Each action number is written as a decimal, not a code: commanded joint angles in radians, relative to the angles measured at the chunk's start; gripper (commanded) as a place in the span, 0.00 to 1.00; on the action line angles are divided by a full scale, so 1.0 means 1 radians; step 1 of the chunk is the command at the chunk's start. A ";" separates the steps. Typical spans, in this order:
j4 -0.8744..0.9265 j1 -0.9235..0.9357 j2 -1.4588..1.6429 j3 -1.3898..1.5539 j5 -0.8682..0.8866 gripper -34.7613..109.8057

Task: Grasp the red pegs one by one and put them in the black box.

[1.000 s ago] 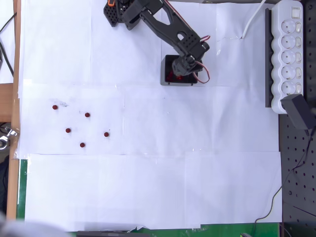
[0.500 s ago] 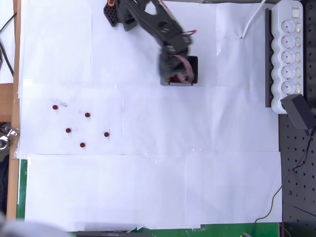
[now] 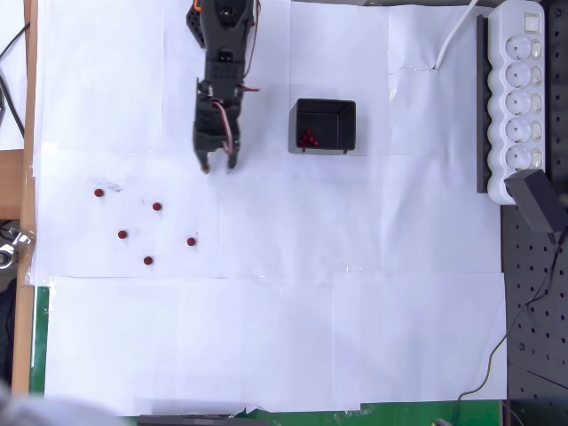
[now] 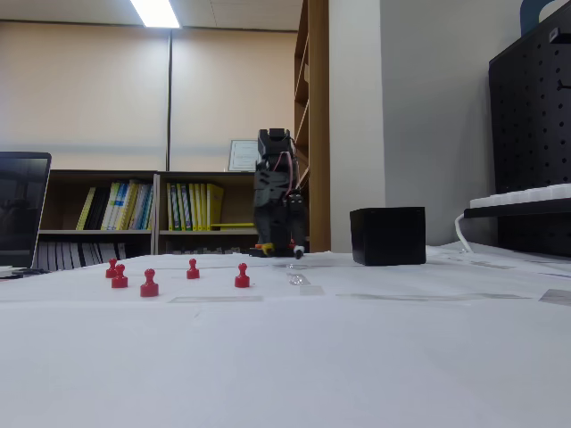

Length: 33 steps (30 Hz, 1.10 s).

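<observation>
In the overhead view, five red pegs (image 3: 98,193) sit in a loose cluster at the left middle of the frame, spread over the white paper (image 3: 266,337) that covers the table — each one apart from the others. The fixed view shows the same five standing upright at its lower left (image 4: 149,284).

Just right of that cluster and higher up, my gripper (image 3: 217,165) points down the frame from my black arm (image 3: 222,71), which reaches in from the top edge. The two fingertips stand a little apart with nothing between them, so I am spread and empty. In the fixed view my arm stands upright near the centre, the gripper (image 4: 293,251) low near the paper.

Further right, in the upper middle of the overhead view, the black box (image 3: 342,114) rests on the paper, well apart from my gripper — a small clump of red pegs lies in its lower left corner.

At the right edge, a white power strip (image 3: 522,98) runs down the frame.
</observation>
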 commanded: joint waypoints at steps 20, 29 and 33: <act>-0.580 0.249 0.592 0.235 -0.051 0.35; -0.632 0.284 0.695 0.325 -0.114 0.35; -0.632 0.287 0.715 0.345 -0.138 0.35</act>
